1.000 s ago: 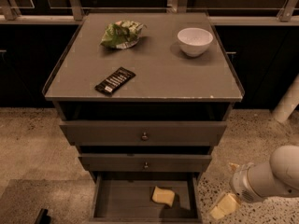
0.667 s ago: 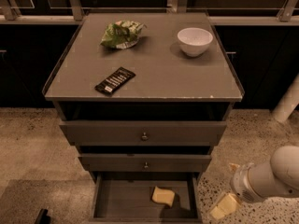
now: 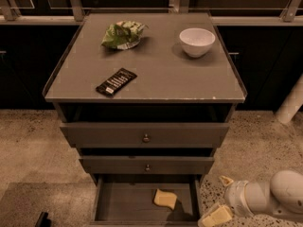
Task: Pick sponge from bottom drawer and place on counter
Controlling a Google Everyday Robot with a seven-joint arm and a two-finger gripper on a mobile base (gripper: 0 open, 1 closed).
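The pale-yellow sponge (image 3: 165,198) lies on the floor of the open bottom drawer (image 3: 118,202), right of its middle. My gripper (image 3: 220,198) is low at the right, outside the drawer and just past its right wall, with the white arm behind it. Its two yellowish fingers (image 3: 216,216) stand apart and hold nothing. The grey counter (image 3: 161,74) is the cabinet top above, with a thin raised rim and a chipped front edge.
On the counter lie a green-white snack bag (image 3: 122,34) at the back left, a white bowl (image 3: 197,41) at the back right, and a black wrapped bar (image 3: 116,81) near the front left. Two shut knobbed drawers (image 3: 146,137) sit above the open one. Speckled floor surrounds the cabinet.
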